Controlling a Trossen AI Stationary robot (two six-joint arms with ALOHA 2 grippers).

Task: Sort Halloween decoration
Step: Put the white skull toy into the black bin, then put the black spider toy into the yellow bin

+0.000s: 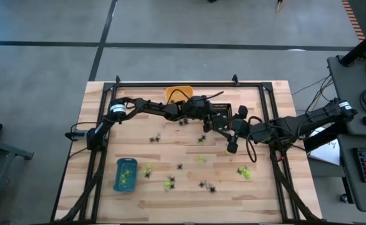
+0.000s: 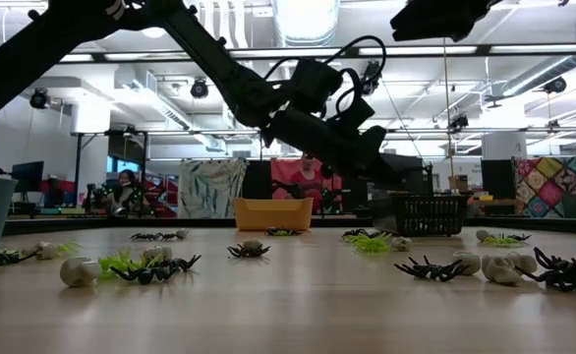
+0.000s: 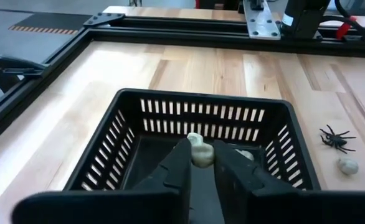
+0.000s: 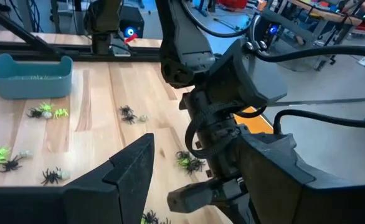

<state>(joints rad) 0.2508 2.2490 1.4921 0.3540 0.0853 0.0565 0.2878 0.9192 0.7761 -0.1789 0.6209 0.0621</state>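
high: straight down, far | low: tabletop level, facing the room | wrists: close, past own fingers | shared: black basket (image 1: 223,113) in high, low, left wrist

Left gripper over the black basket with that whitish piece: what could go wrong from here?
1. The whitish trinket sits between the left gripper's fingertips above the black basket; it might cling to a finger instead of dropping in.
2. The right gripper hangs close beside the left arm near the basket, so either arm's next move could clip the other.
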